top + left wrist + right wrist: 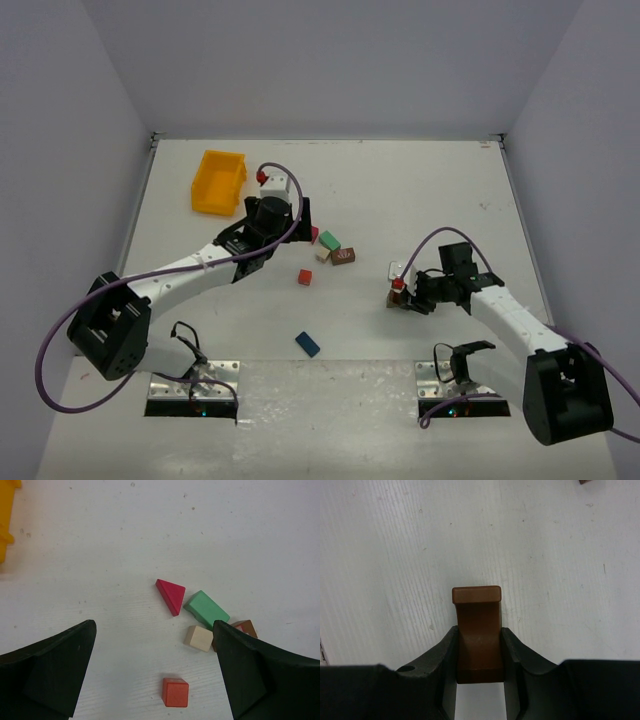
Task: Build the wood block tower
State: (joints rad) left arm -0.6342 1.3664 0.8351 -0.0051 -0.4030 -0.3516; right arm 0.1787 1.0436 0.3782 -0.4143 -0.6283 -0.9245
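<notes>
My right end effector (479, 635) grips a brown block (476, 595) toward the right edge of the desk (450, 200); my left end effector (154, 624) hangs open.

Magenta prism (170, 595), brown block (476, 630).

the table (100, 555) is showing a matt white top with fine parallel grain lines and a few dark specks. the magenta prism (170, 596), the green block (206, 608), the cream cube (198, 638) and the red cube (175, 692) are looking like painted wood, smooth and matt, with softly rounded edges. the brown block (476, 595) is carrying a smooth satin coat, catching a faint sheen along its top edge. the left gripper (155, 677) is showing fingers (50, 675) of matt black plastic, and the right gripper (479, 632) is looking the same. the bin (218, 182) is looking like smooth yellow-orange plastic. the base plates (225, 370) are gleaming like bare metal.
</notes>
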